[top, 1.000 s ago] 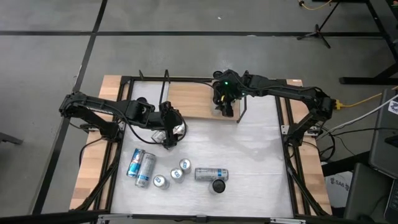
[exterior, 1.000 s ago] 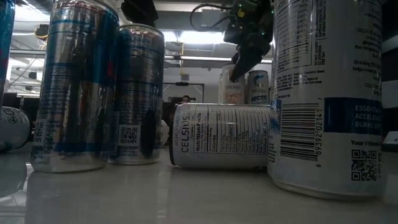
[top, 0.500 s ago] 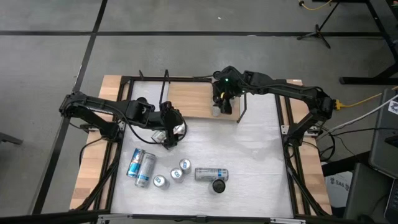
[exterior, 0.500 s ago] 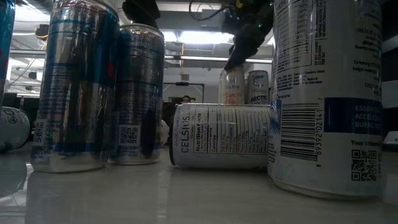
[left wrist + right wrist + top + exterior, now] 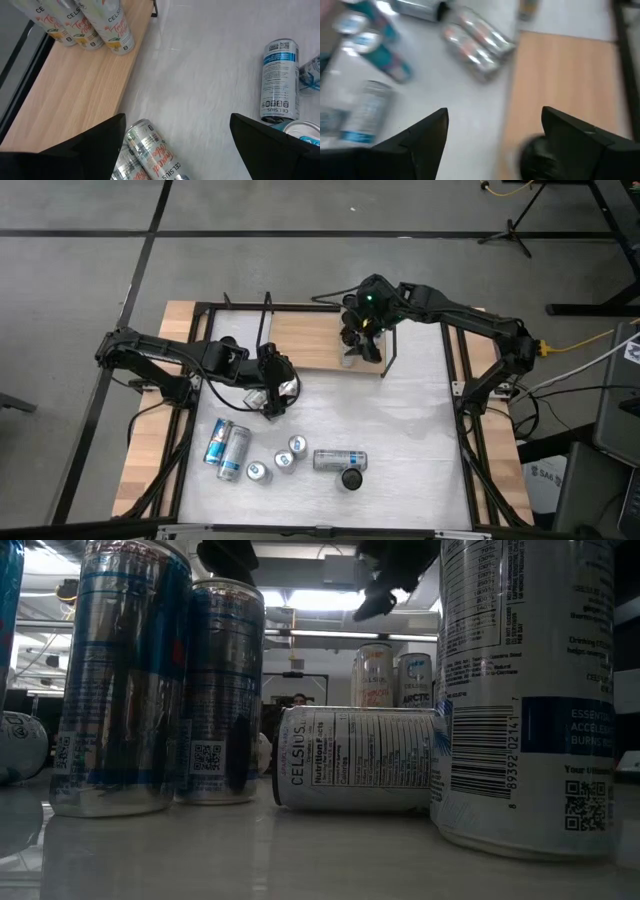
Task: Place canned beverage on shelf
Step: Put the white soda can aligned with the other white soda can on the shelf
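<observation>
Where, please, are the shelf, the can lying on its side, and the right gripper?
shelf [image 5: 305,340]: high view, wooden board.
lying can [image 5: 355,758]: low view, label on its side.
right gripper [image 5: 358,340]: high view, between its fingers.

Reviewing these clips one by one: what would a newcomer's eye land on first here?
The right hand hangs open above the shelf, over the cans standing on its board. Next, a cluster of loose cans lies near the table's front edge. The left hand waits open over two lying cans.

Blurred and cropped views

The right wrist view is motion-blurred; the tall can [image 5: 525,690] nearest the low camera is cut off at the top.
</observation>
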Controlling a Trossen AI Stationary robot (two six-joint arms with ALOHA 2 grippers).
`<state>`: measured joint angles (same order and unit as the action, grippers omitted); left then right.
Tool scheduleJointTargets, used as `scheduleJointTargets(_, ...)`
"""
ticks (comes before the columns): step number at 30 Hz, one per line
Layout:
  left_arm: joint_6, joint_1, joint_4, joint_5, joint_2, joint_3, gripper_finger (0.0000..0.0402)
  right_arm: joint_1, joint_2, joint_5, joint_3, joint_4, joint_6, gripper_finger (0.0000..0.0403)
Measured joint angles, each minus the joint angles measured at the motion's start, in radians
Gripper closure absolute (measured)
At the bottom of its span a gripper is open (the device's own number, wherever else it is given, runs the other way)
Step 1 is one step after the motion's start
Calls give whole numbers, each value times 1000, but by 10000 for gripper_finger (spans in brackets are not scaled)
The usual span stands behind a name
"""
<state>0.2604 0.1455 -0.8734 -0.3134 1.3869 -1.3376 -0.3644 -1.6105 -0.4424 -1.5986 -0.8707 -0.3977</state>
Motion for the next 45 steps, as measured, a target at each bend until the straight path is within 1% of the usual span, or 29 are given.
scheduleJointTargets(2,0,0,0,0,0,0,53,26,3,-42,0,0,0,93)
scheduleJointTargets(4,0,0,0,0,0,0,53,60,3,-55,0,-3,0,93)
scheduleJointTargets(18,0,0,0,0,0,0,53,360,3,-47,0,-20,0,93)
scheduleJointTargets(25,2,0,0,0,0,0,53,488,3,-46,0,-21,0,93)
scheduleJointTargets(30,44,2,25,20,0,0,53,562,3,-41,0,-24,4,93)
scheduleJointTargets(33,51,20,94,39,1,0,53,602,3,6,0,-36,62,93)
scheduleJointTargets(37,47,76,203,45,19,0,53,653,3,114,0,-97,141,93)
scheduleJointTargets(40,44,129,287,41,50,0,53,701,3,185,4,-116,203,93)
scheduleJointTargets(45,41,213,369,26,117,1,53,787,3,266,23,-104,239,93)
